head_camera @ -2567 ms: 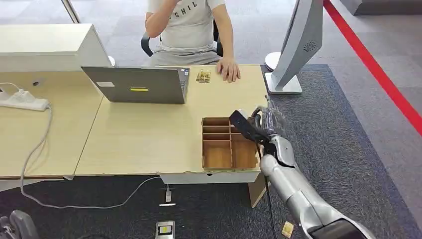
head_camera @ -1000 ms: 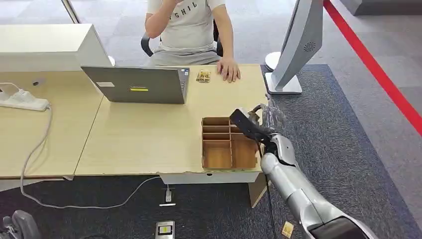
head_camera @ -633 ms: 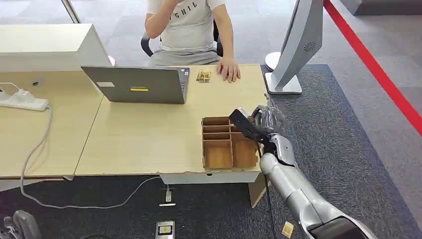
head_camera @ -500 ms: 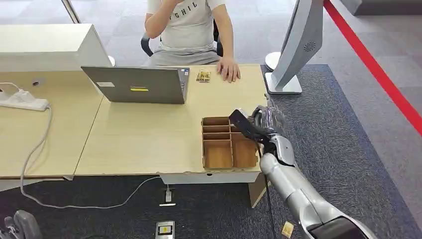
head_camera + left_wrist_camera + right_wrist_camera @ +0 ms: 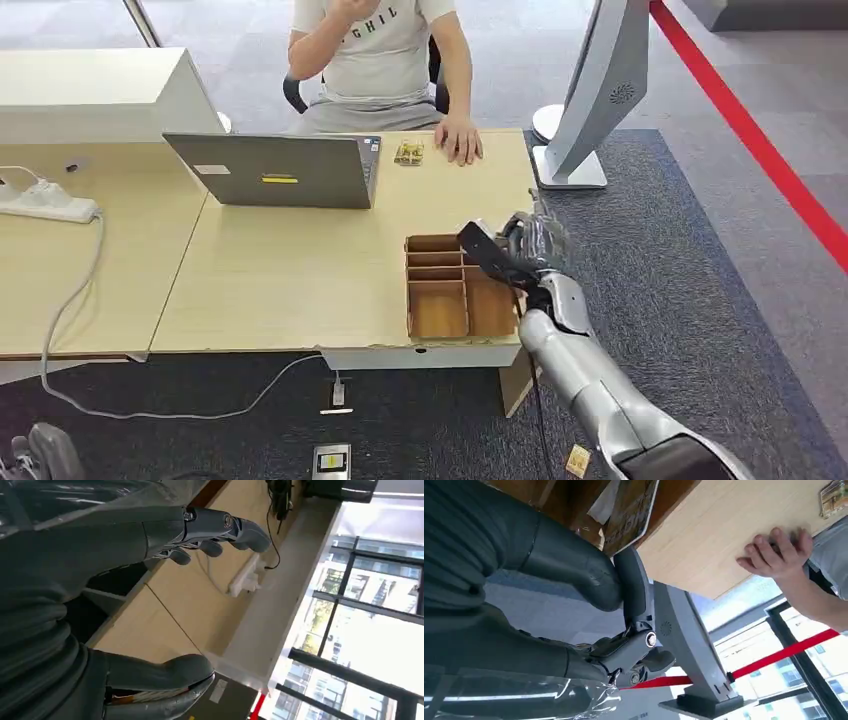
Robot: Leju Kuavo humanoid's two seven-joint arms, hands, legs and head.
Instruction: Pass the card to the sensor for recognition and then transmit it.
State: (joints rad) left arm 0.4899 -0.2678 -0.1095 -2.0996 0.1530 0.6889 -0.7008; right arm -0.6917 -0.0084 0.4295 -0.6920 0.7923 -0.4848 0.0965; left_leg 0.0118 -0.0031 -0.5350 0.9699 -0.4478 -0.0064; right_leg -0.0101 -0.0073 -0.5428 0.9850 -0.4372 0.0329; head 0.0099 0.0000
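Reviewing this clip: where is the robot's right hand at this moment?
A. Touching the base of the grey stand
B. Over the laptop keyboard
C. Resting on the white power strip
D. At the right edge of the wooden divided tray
D: the head view shows the right hand at the right edge of the wooden divided tray, well short of the laptop and the grey stand.

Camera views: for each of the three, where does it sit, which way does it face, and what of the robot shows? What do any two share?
Head view: high on the body, looking down at the table, the box and the person; the right hand shows.
Left wrist view: behind the left hand, looking along the table toward windows.
Right wrist view: behind the right hand, facing a card, the person's hand and the stand.
Head and right wrist views share the stand and the person's hand.
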